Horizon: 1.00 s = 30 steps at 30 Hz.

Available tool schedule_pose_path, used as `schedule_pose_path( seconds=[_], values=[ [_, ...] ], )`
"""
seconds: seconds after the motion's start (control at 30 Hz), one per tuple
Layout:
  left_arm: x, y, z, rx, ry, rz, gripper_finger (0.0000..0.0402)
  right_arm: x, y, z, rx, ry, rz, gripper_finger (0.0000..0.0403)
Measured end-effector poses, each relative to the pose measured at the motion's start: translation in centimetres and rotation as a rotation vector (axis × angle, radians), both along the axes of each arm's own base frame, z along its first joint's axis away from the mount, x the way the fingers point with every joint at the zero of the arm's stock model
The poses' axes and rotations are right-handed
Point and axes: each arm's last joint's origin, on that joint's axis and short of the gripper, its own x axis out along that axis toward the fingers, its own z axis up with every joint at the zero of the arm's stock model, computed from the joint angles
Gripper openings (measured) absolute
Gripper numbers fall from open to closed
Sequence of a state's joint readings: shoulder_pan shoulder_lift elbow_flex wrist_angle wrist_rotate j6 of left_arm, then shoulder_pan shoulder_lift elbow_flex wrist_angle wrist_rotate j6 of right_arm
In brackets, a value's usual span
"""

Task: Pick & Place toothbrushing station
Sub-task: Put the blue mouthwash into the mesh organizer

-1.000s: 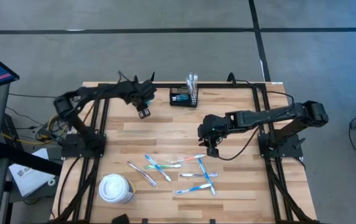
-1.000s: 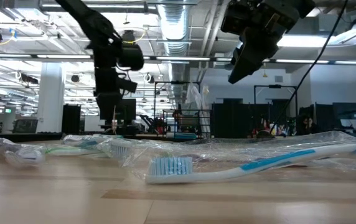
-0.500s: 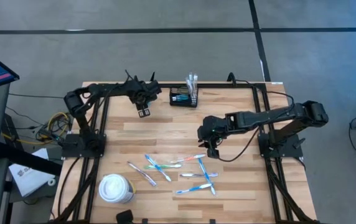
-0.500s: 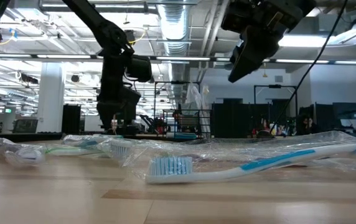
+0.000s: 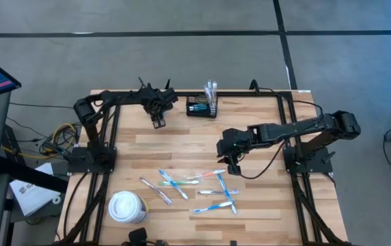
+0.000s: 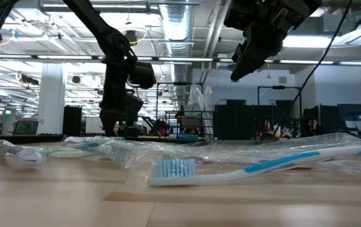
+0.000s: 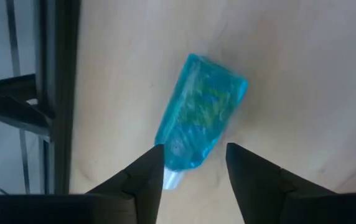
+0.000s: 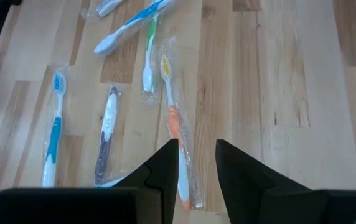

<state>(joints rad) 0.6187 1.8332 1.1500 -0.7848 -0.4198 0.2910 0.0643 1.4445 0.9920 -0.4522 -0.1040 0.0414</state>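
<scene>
The organiser box (image 5: 201, 107) sits at the far edge of the table (image 5: 264, 215), near the middle, black mesh with a few upright items already poking out of it. Just to its left, the left gripper (image 5: 158, 121) hangs low over the wood, fingers spread, and its wrist view shows a small blue tube (image 7: 200, 112) lying flat right between the tips, not yet pinched. So the step in hand looks like a pick: the tube is lined up but the jaws haven't closed on it. Next move, as I read it: drop a touch, squeeze across the tube's narrow end, lift, then swing right to the box.

Out toward the middle, the right gripper (image 5: 234, 166) hovers above the table, fingers parted with a modest gap and nothing between them. Directly ahead of it lies an orange toothbrush (image 8: 177, 146) in its clear wrapper, among the other wrapped toothbrushes (image 5: 197, 188) scattered on the near half. A white lidded cup (image 5: 127, 207) stands at the near left corner.
</scene>
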Motion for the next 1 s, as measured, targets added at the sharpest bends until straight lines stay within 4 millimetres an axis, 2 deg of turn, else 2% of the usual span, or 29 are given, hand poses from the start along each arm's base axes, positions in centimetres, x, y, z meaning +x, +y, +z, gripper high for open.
schedule_pose_path(
  seconds=[0.23,0.53,0.7,1.0],
  values=[
    [-0.4,1.0,-1.2,-0.038,-0.004,0.030,0.0192,0.0,0.0,0.0,0.001,-0.003,0.001,0.0098],
    [-0.9,2.1,-2.1,-0.108,-0.046,0.067,0.0185,0.0,0.0,0.0,0.001,-0.005,0.001,0.0098],
    [-0.6,1.7,-2.2,-0.149,-0.083,0.073,0.0172,0.0,0.0,0.0,0.001,-0.005,0.001,0.0098],
    [0.8,-0.2,-2.3,-0.185,-0.094,0.045,0.0139,0.0,0.0,0.0,0.003,-0.004,-0.002,0.0098]
  ],
)
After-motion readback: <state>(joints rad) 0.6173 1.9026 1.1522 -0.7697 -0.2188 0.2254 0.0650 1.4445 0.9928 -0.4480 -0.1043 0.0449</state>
